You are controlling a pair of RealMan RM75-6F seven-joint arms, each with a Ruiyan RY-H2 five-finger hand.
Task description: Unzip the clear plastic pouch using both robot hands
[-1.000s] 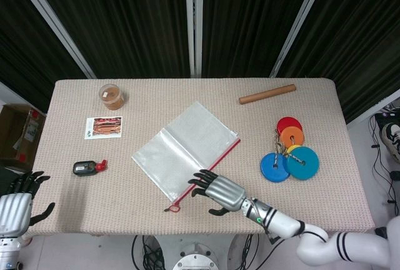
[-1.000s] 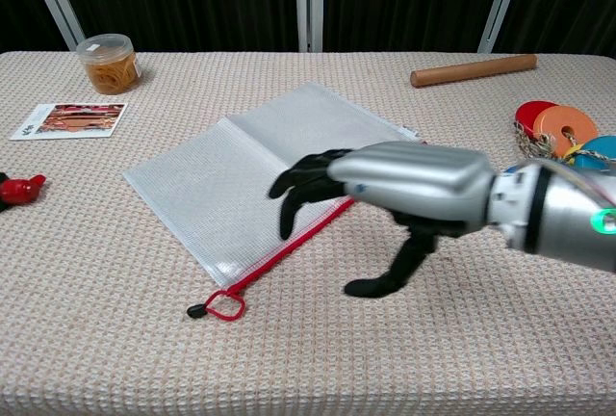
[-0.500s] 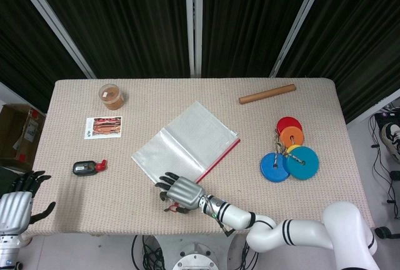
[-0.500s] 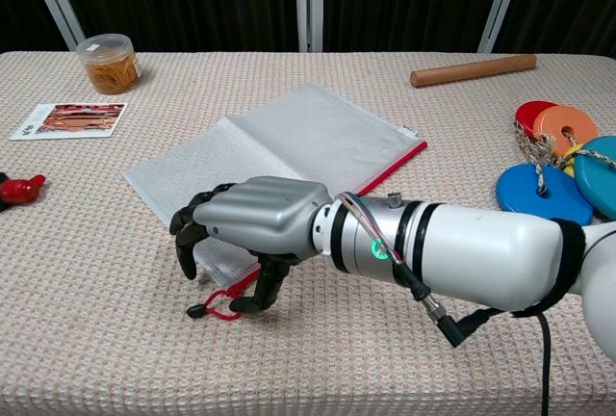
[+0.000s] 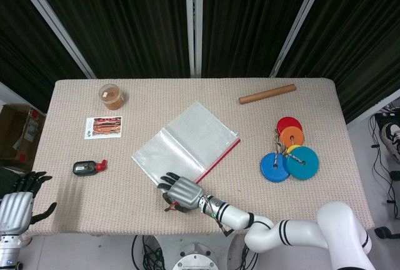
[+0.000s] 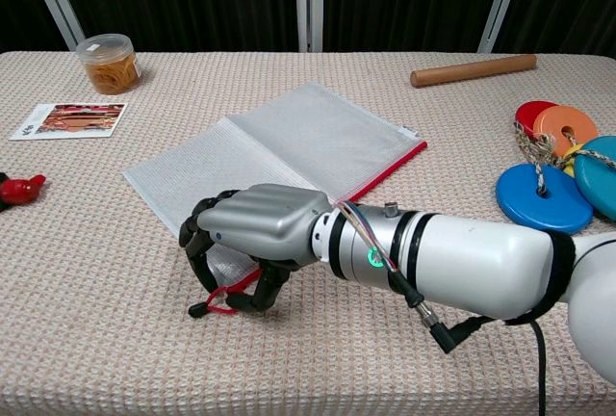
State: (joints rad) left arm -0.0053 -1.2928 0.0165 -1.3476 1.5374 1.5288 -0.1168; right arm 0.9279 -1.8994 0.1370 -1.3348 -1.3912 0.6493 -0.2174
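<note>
From above, a jar [image 5: 112, 96], card [image 5: 103, 127], wooden rod [image 5: 267, 94] and coloured discs [image 5: 289, 157] ring the pouch [image 5: 185, 147] at mid-table. The left hand [image 5: 15, 210] waits off the near-left edge, fingers apart. From the chest, the right hand [image 6: 252, 239] curls over the pouch's near corner, pinching the red zipper loop [image 6: 219, 302], tighter than half a second ago.
</note>
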